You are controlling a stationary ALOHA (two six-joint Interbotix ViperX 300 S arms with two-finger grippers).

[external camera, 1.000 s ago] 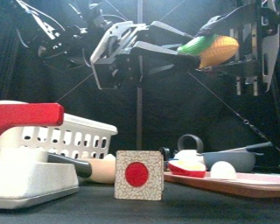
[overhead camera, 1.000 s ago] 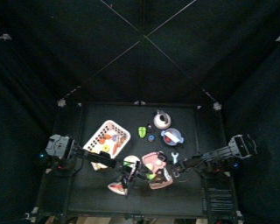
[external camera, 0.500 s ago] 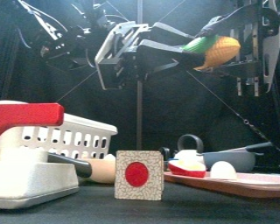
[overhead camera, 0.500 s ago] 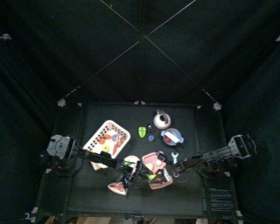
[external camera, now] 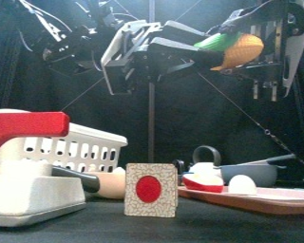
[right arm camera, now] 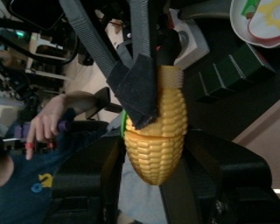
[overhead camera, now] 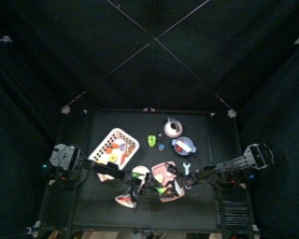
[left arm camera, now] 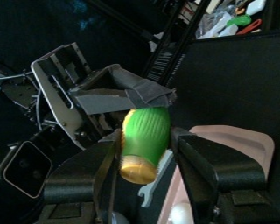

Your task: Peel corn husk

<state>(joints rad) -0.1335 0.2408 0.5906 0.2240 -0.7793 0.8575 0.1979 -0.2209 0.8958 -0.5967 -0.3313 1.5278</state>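
Note:
High above the table the small corn cob (external camera: 239, 49) hangs in the front view, its yellow kernels bare and the green corn husk (external camera: 212, 43) at its left end. My left gripper (external camera: 190, 47) comes in from the left and is shut on the corn husk (left arm camera: 146, 131). In the left wrist view the husk fills the space between the jaws. My right gripper (right arm camera: 154, 147) stands open, with a dark gap on each side of the cob (right arm camera: 157, 131). One left finger (right arm camera: 140, 80) covers the cob's far end.
Below stand a white basket (external camera: 68, 152), a red-handled white piece (external camera: 22, 125), a red-and-white card (external camera: 151, 190), a white kettle (external camera: 205, 155) and a pink tray (external camera: 262, 201). The white basket (overhead camera: 112, 145) lies at the table's left. A person's hand (right arm camera: 46, 131) shows beyond the curtains.
The right jaws have stayed open, and the left jaws have drawn in onto the husk. The cob has tipped and risen slightly.

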